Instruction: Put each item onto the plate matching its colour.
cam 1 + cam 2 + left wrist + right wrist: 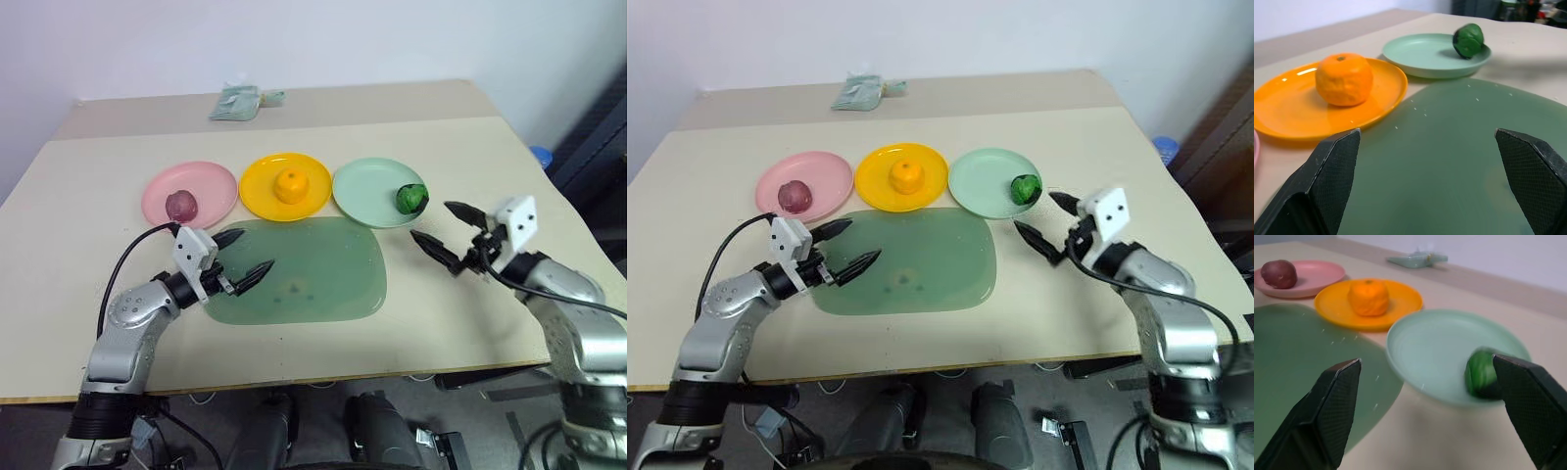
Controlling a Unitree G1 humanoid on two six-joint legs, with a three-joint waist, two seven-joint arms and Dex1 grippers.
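Bench (88,225): pale tan top carrying three plates in a row, with a mat in front of them.
Pink plate (211,183): at the row's left end; the maroon ball (181,205) sits on it.
Orange plate (257,191): in the middle, with the orange ball (291,186) at its centre.
Green plate (362,189): at the row's right end; the green ball (411,198) rests near its right rim.
Mat (313,274): translucent green, just in front of the plates.
Packet (237,102): pale green, at the far edge of the bench.
Left end effector (243,257): fingers apart, empty, over the mat's left edge.
Right end effector (449,231): fingers apart, empty, above the bench just right of the green plate, close to the green ball without touching it.
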